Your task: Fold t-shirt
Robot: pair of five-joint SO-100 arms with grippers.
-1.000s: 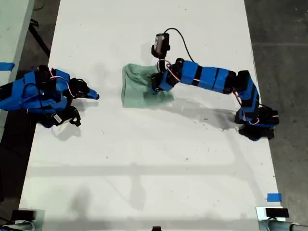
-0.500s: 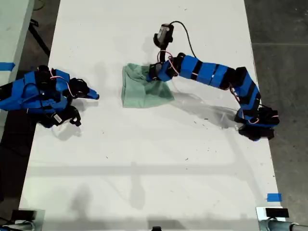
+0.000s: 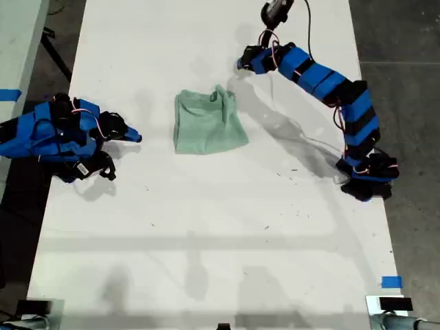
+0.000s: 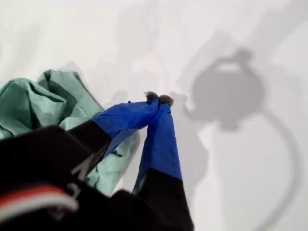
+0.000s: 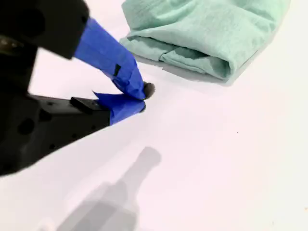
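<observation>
two grippers: both pinched closed, holding nothing
my first gripper [image 3: 242,64]: upper centre of exterior view, above table [image 3: 206,227]
my second gripper [image 3: 136,137]: exterior view's left
t-shirt [image 3: 206,124]: folded bundle, upper middle

t-shirt [image 3: 207,124] lies bunched on the surface [image 3: 220,227], in the far half in the exterior view. My first gripper [image 3: 242,64] is off the t-shirt, just beyond its far corner on the exterior view's right, apparently above the surface; its arm runs back to a base well off to the t-shirt's right in that view. My second gripper [image 3: 136,137] sits near the t-shirt's edge on the exterior view's left, apart from it, low to the surface.
</observation>
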